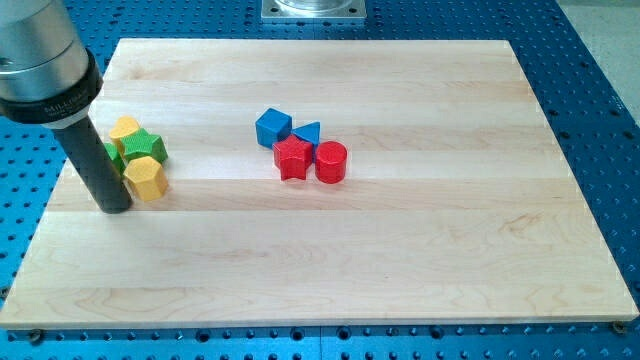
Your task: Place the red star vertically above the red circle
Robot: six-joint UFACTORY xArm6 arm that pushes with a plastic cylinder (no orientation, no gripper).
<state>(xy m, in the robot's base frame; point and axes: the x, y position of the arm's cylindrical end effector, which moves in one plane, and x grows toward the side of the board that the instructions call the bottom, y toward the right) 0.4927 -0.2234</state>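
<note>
The red star [292, 158] lies near the middle of the wooden board [400, 250], touching the left side of the red circle [331, 162]. My tip [116, 207] rests on the board at the view's left, far from both red blocks. It stands just left of the yellow hexagon block [146, 178] and touches or nearly touches it.
A blue cube [273, 128] and a blue triangle [308, 134] sit just above the red star. A green star [142, 146], a yellow block [125, 128] and a partly hidden green block [114, 155] cluster by my rod. The board's left edge is close to my tip.
</note>
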